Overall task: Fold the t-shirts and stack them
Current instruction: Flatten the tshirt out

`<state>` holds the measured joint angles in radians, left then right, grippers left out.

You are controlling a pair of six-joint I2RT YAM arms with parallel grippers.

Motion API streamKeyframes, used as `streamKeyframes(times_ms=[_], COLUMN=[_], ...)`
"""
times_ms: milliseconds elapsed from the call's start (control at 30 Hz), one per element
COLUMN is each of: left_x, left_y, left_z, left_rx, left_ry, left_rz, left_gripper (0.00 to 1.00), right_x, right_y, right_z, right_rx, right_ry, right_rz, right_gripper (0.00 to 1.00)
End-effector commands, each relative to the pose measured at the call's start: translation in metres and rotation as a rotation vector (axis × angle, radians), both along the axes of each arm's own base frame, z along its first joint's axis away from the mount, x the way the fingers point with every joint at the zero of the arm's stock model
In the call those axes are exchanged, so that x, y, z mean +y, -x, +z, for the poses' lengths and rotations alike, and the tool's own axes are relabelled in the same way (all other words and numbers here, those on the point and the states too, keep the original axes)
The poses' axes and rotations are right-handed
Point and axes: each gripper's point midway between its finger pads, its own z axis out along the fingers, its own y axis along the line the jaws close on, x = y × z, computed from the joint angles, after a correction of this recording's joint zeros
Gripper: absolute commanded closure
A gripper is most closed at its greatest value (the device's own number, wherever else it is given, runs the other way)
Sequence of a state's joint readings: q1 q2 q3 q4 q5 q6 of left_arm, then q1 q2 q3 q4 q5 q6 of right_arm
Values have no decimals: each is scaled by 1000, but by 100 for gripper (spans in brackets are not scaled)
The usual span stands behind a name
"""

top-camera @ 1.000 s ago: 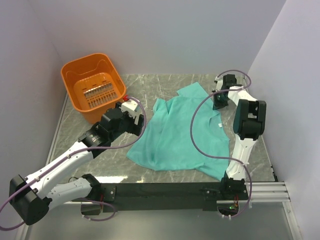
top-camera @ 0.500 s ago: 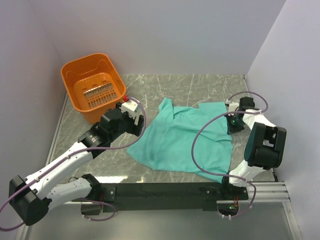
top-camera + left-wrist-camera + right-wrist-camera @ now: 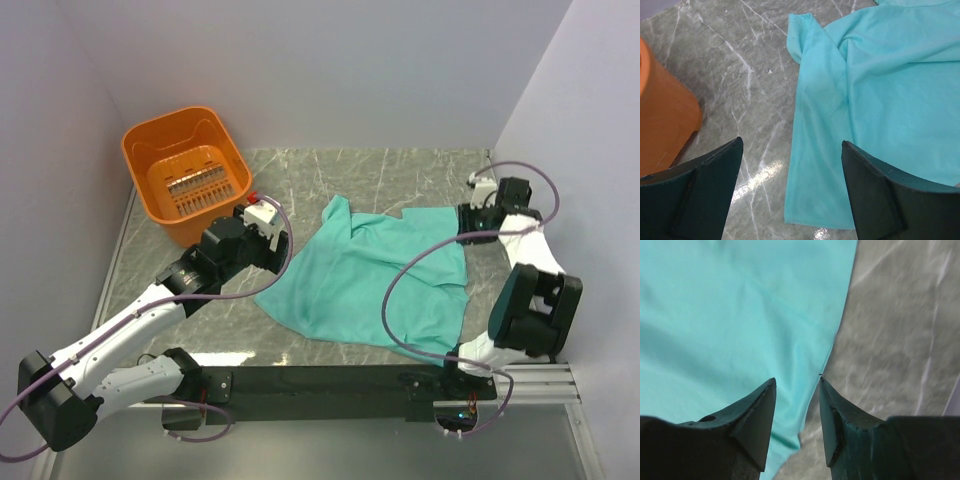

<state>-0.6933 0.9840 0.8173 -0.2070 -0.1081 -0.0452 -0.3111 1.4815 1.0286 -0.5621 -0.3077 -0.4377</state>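
jaws of the left gripper [image 3: 790,150] spread wide over the ten o'clock edge of the t-shirt [image 3: 365,285]; right gripper [image 3: 797,384] jaws stand narrowly apart, pinching nothing, at its two o'clock edge.

Robotics lab test cell: plain white partition walls [image 3: 320,70] enclosed a grey marble-patterned table [image 3: 400,170]; a black metal mounting rail [image 3: 330,382] ran along its near edge.

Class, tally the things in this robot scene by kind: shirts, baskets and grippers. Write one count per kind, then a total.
Teal-green soft cloth t-shirt: 1
Orange plastic basket: 1
Two-finger grippers: 2 (left gripper, right gripper)
Total: 4
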Motion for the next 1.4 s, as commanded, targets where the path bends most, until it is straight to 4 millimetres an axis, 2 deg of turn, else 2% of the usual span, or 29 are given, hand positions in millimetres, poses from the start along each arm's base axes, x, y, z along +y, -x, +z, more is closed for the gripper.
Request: streamKeyframes(times_ms=[0,33,67,100,133,167,200,233,267,300,333,367,400,433,467,533,567,667,700,767,1133,1233,1367], left_x=[-4,-3,-3,-3,-3,-3,-3,-4,-4,-4,-5,-6,-6,-7,-8,-8,-8,-9,-9,-9,-10,-9,-9], left_y=[2,1,1,1,1,2,2,2,2,2,2,3,2,3,3,3,3,3,3,3,3,2,2], left_z=[8,9,8,9,9,8,9,8,9,9,9,9,10,9,8,8,8,6,6,5,5,3,3], left_rx=[-17,-22,-21,-23,-25,-24,-25,-23,-23,-23,-24,-23,-24,-21,-18,-15,-16,-12,-12,-11,-8,-7,-7], left_ry=[21,22,21,20,23,20,21,21,20,21,21,23,24,25,24,23,24,22,20,18,17,13,13], left_rz=[-22,-18,-18,-18,-18,-20,-22,-25,-27,-28,-35,-37,-37,-44,-47,-49,-50,-53,-52,-52,-54,-49,-49], left_gripper=[15,15,15,15,15,15,15,15,15,15,15,15,15,15,15,15,15,15,15,15,15,15,15], right_x=[5,4,2,-1,-5,-6,-8,-12,-12,-15,-16,-17,-20,-22,-23,-25,-26,-24,-24,-21,-19,-17,-14], right_y=[-53,-70,-79,-88,-107,-114,-121,-134,-139,-150,-154,-155,-163,-166,-167,-173,-172,-177,-180,-177,-169,-171,-174], right_z=[15,24,3,-1,8,-9,-11,-3,-14,-7,-9,-20,-14,-16,-27,-27,-36,-44,-42,-50,-61,-60,-56], right_rx=[-82,-100,-49,-41,-66,-25,-19,-45,-21,-40,-35,-6,-22,-17,6,7,27,44,45,76,124,129,123], right_ry=[-83,-103,-116,-119,-133,-146,-158,-160,-168,-164,-164,-167,-162,-156,-156,-150,-152,-159,-165,-181,-177,-189,-206], right_rz=[-53,-90,-114,-137,-171,-189,-215,-224,-230,-240,-243,-249,-255,-259,-264,-262,-264,-256,-252,-246,-237,-233,-217], right_gripper=[53,53,53,52,53,52,52,52,52,52,52,52,52,52,52,52,52,52,52,53,56,60,72])
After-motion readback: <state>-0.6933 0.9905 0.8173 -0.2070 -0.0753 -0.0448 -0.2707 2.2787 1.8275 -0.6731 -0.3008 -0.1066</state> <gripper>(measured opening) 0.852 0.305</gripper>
